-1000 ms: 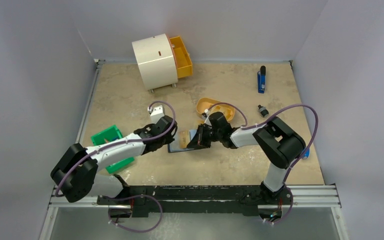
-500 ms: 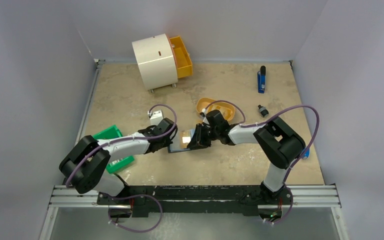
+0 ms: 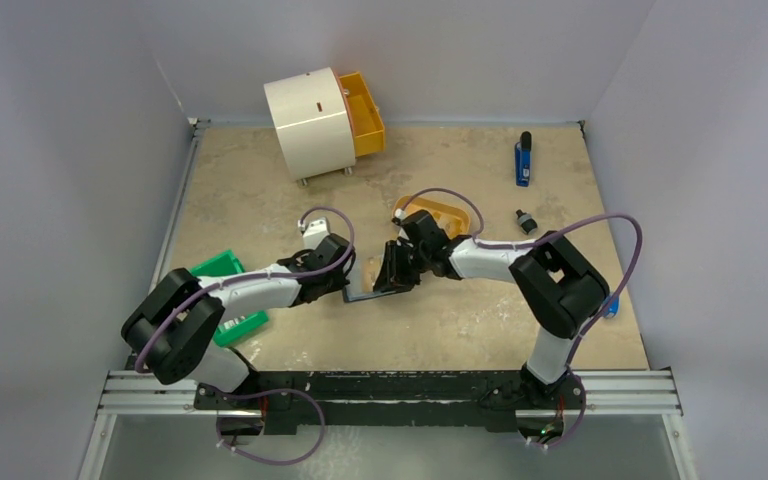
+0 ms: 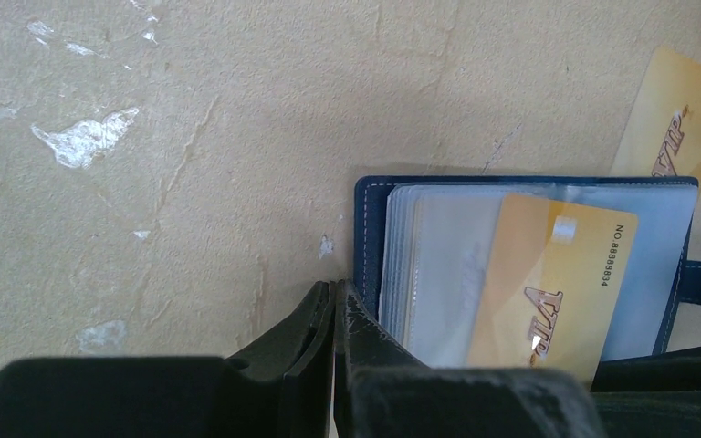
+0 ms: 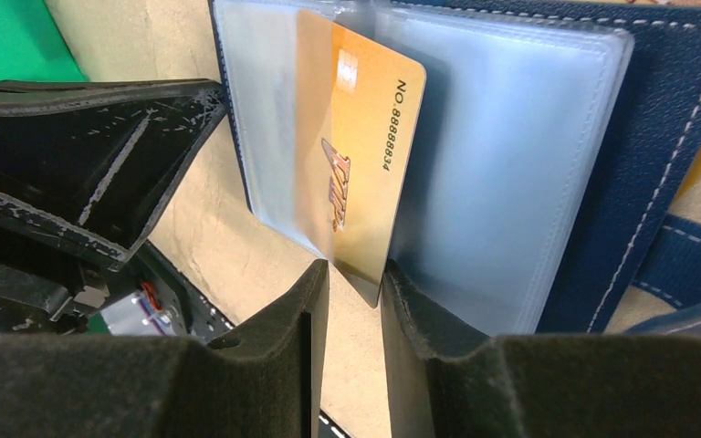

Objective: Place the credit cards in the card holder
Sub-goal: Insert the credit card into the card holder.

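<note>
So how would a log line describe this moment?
step: card insertion | right jaws: opening at credit card, partly in card holder | left jaws: shut, beside holder | second card: lying outside

Wallet (image 4: 371, 239) lies open on the table (image 4: 192, 137), clear sleeves (image 4: 434, 274) up. Gold card (image 4: 548, 283) sits tilted, partly inside a sleeve. Second card (image 4: 680, 119) lies flat beyond the wallet's far right corner. Left gripper (image 4: 333, 360) fingers pressed together at the wallet's left edge; actual pinch hidden.
</note>
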Motion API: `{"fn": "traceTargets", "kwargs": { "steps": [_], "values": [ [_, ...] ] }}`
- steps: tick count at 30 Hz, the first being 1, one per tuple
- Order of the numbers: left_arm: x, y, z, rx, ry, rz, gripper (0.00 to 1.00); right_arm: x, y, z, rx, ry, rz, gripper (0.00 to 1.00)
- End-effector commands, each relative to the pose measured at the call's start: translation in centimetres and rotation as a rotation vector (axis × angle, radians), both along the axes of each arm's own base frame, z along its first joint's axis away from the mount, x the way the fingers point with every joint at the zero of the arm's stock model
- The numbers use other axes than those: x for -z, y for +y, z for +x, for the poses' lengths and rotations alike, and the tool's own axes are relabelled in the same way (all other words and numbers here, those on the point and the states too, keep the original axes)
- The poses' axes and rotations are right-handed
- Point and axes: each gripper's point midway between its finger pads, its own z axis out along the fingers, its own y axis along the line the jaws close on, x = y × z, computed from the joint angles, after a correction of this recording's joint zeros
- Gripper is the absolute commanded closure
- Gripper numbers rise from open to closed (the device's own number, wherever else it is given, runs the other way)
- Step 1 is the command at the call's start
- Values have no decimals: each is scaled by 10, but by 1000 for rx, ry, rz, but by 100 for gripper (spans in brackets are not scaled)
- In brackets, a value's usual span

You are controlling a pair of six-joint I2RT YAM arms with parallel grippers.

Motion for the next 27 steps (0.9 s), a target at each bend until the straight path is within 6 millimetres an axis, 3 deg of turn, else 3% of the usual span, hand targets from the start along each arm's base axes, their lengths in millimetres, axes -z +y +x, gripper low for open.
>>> {"fn": "traceTargets", "kwargs": {
  "steps": [1, 8, 11, 18, 27],
  "values": [
    [8, -9, -3, 33, 24, -32, 98, -8, 4, 11, -51, -79, -61, 70],
    [7, -7, -1, 22, 17, -22, 98, -19, -12, 10, -61, -123, -153, 61],
    [7, -6, 0, 17, 14, -19, 98, -20, -24, 0, -65, -96, -192, 55],
    [9, -8, 0, 19, 15, -25, 98, -29, -36, -1, -15, -103, -228, 51],
    [10, -9, -1, 19, 18, -34, 98, -50, -42, 39, 98, -206, -259, 51]
  ]
}}
